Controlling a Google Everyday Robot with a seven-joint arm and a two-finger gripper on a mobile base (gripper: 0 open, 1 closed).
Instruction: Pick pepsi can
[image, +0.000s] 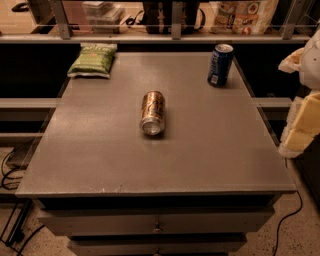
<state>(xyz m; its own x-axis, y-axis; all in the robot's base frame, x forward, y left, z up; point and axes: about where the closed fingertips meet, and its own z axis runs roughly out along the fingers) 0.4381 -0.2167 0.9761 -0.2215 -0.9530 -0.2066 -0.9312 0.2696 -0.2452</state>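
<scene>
The gripper (301, 125), beside the table's (100, 150) right edge, fully open, could tip the upright pepsi can (220, 64) off the far corner if it arrives sideways.

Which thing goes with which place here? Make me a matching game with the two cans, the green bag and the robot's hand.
1 pepsi can
2 brown-gold can
3 green bag
4 hand

A lying on its side, middle of the table
B beyond the table's right edge
C upright, far right corner
D far left corner

Pairs: 1-C, 2-A, 3-D, 4-B
</scene>
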